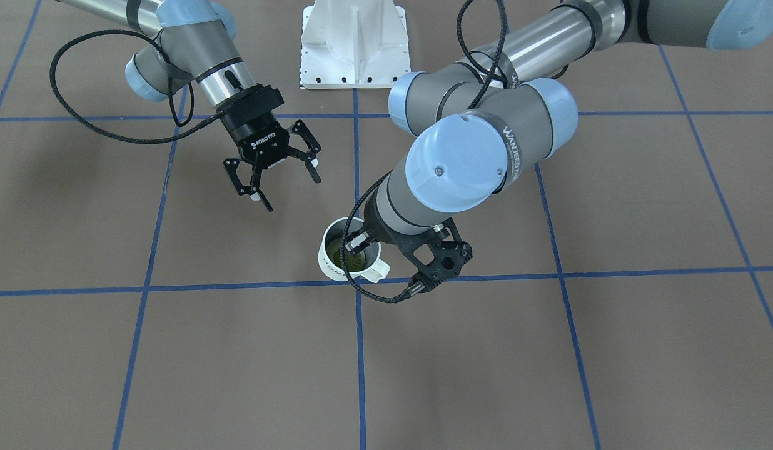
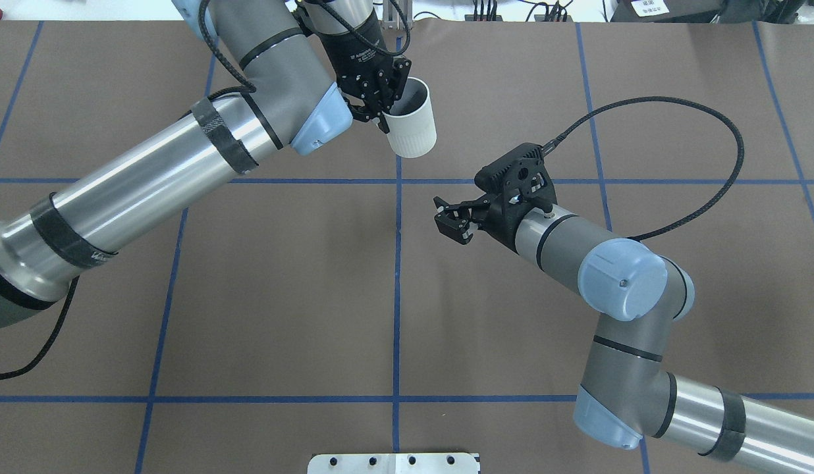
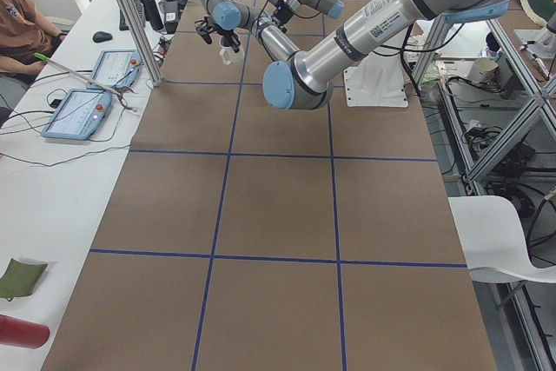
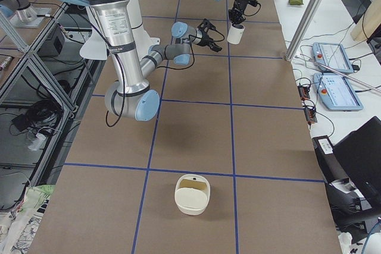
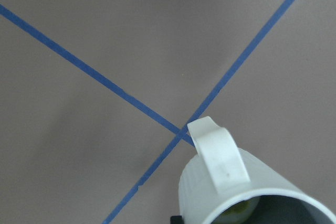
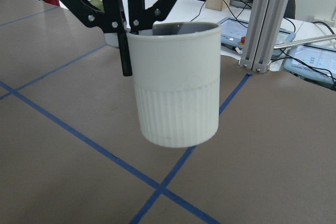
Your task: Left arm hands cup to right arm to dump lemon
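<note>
We find the left jaws clamped on the rim of the cup, with one finger down the outer wall and the other inside the mouth. The cup hangs clear of the table, close to upright, above a crossing of blue tape lines. Its lower half is ribbed, and its squared handle faces away from the right arm.

Looking down from the front, we see the lemon, a dull yellow-green lump, lying in the grey bottom of the cup. The left wrist view catches a sliver of it past the rim. Some dark print shows on the cup's side, too small for us to read.

The right jaws stand apart, aimed at the cup from near by and touching nothing. The right wrist view faces the cup's plain side.

Farther out, the white robot base sits at the table's edge. A white basket rests on the table, well apart, toward the robot's right end.
</note>
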### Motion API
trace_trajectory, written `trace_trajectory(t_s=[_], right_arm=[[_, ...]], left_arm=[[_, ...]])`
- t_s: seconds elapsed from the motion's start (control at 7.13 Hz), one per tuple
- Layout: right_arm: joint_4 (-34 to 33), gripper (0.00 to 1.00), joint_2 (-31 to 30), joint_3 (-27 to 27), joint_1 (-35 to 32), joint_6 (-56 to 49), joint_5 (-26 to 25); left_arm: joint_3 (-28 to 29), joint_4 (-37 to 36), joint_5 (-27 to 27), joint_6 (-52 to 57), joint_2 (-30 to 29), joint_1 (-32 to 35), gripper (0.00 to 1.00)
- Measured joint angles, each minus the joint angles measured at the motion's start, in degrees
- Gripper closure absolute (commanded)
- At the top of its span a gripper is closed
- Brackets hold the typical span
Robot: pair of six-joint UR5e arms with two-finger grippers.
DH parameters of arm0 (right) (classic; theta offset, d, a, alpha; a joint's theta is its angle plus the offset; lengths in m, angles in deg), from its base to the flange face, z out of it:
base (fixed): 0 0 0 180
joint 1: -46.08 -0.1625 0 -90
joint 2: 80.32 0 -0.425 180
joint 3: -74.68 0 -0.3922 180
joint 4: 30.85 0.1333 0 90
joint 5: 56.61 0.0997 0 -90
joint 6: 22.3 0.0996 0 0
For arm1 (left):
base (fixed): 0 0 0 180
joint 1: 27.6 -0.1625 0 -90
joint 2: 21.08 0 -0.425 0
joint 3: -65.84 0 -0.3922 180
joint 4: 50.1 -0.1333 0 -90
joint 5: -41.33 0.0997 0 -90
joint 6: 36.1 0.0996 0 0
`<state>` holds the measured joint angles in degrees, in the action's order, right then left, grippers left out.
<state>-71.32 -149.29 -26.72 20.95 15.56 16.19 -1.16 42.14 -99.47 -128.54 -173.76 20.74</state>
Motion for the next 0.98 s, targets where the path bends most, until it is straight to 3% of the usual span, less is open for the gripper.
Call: trace_trajectory(t_s=[0.98], right_arm=[[-0.10,0.00,0.15,0.58,0.52,-0.13,-1.84]], left_arm=[[-0.35,0.04,-3.89,-0.24,-1.12,-4.50,1.00]])
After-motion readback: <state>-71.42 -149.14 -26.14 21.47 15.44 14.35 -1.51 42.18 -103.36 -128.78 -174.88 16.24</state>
